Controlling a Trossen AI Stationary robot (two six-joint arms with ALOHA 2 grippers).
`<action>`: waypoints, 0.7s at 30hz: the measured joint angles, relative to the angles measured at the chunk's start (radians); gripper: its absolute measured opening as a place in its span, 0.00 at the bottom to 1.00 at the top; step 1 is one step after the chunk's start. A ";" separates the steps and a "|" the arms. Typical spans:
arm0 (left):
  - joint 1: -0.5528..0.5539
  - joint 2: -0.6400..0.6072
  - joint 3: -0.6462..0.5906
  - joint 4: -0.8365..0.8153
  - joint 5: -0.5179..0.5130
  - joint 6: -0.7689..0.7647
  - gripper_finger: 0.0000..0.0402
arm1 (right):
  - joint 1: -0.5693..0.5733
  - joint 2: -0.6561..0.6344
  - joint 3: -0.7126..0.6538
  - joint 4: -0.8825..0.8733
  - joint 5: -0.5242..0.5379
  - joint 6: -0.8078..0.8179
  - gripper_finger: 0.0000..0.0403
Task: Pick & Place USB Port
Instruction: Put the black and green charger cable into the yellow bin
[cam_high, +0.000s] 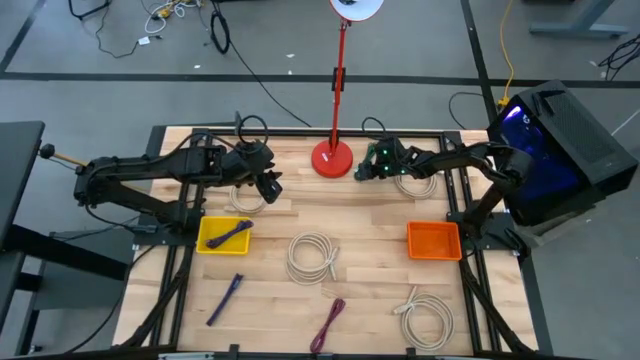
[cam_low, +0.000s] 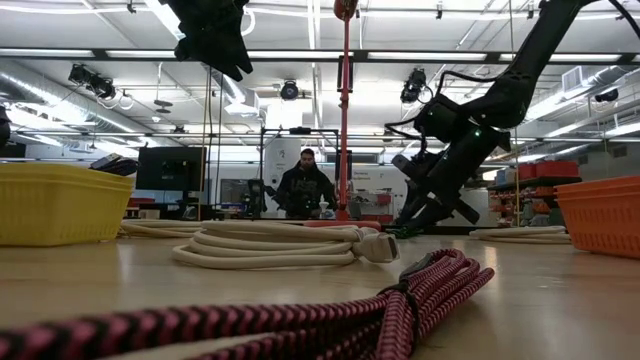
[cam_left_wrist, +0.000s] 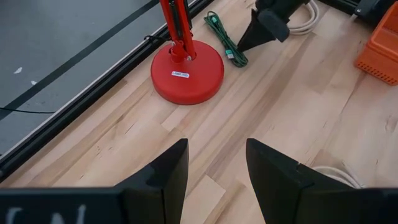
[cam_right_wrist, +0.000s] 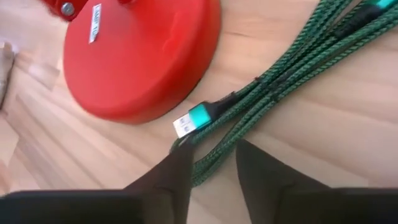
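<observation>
I have the right gripper (cam_high: 362, 171) down at the far edge of the worktop (cam_high: 370, 240), just beside the red lamp base (cam_high: 331, 158). Its fingers (cam_right_wrist: 176, 171) are parted, with the green USB cable (cam_right_wrist: 292, 65) lying under and between them; the cable's teal-collared plug (cam_right_wrist: 193, 120) sits almost against the red base (I can't tell whether the fingertips actually touch the braid). In the left wrist view the same cable (cam_left_wrist: 225, 40) runs along the far edge right by the base. The left gripper (cam_high: 268, 186) hangs above the worktop toward the far-left part, fingers (cam_left_wrist: 166, 171) spread, holding nothing. The orange bin (cam_high: 433, 240) sits near the right edge, and the yellow bin (cam_high: 223, 235) near the left holds a purple cable (cam_high: 233, 233).
</observation>
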 joint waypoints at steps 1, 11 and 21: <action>0.000 0.000 0.000 0.000 0.000 0.000 0.42 | 0.005 -0.001 0.000 0.004 0.001 -0.006 0.26; 0.000 0.000 0.000 0.000 0.000 -0.011 0.42 | 0.104 0.024 0.000 0.136 -0.047 -0.030 0.02; -0.002 0.000 0.000 0.000 0.017 -0.018 0.42 | 0.083 0.022 0.000 0.263 -0.158 0.012 0.07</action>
